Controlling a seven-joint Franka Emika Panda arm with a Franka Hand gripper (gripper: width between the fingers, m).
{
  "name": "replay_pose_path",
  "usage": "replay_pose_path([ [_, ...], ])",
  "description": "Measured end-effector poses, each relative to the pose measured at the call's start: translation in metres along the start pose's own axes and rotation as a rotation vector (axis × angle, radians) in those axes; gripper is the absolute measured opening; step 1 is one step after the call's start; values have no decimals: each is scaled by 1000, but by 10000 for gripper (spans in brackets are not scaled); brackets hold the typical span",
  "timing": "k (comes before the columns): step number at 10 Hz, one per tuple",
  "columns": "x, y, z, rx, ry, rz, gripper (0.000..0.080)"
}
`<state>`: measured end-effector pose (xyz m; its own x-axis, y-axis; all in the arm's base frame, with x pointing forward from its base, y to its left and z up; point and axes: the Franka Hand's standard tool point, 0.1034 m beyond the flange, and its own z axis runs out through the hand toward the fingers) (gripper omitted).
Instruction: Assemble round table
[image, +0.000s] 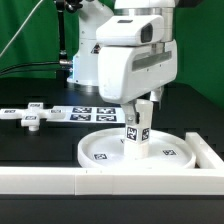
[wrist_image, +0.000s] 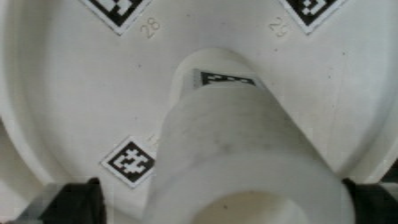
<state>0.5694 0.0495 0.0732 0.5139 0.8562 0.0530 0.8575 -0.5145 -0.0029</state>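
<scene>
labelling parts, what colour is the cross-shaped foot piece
White with black-white square tags; clearest in the exterior view.

A marker board (image: 88, 113) lies on the black table (image: 30, 145), a white border rail (image: 60, 180) along its front edge.

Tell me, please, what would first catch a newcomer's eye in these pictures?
First, the big white arm, its open gripper hanging right over the short cylindrical leg that stands upright on the large round disc near the front rail. Next, the cross-shaped foot piece lying alone on the black table at the exterior view's left, beside the marker board.
</scene>
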Motion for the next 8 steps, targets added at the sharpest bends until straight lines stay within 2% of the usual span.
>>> replay_pose_path([
  [1, 1, -2, 0, 3, -6, -16, 649],
  [8, -2, -1, 1, -15, -54, -445, 649],
])
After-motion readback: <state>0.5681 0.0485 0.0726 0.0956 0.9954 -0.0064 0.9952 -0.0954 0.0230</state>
